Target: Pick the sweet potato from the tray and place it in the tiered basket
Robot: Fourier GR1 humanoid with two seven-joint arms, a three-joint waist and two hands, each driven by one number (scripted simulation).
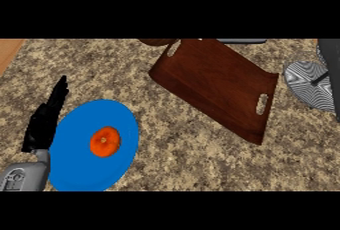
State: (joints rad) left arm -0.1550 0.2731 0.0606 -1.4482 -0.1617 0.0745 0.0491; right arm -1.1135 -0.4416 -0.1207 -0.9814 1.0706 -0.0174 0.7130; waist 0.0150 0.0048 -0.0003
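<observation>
The dark brown wooden tray (216,85) lies tilted across the counter's upper middle, with a handle slot at each end; its inner surface shows only bare wood. A brown rounded thing (157,42) peeks in at the top edge just past the tray's far corner, mostly cut off, so I cannot tell whether it is the sweet potato. The grey wire-mesh tiered basket (309,84) stands at the right edge, partly out of view. My left hand (45,117) rests open at the left, fingers straight and pointing up, holding nothing. My right hand does not show.
A blue plate (76,161) lies at the lower left beside my left hand, with an orange round fruit (105,141) on it. A grey object (242,41) shows at the top edge. The speckled counter meets a wooden strip (9,51) at the upper left.
</observation>
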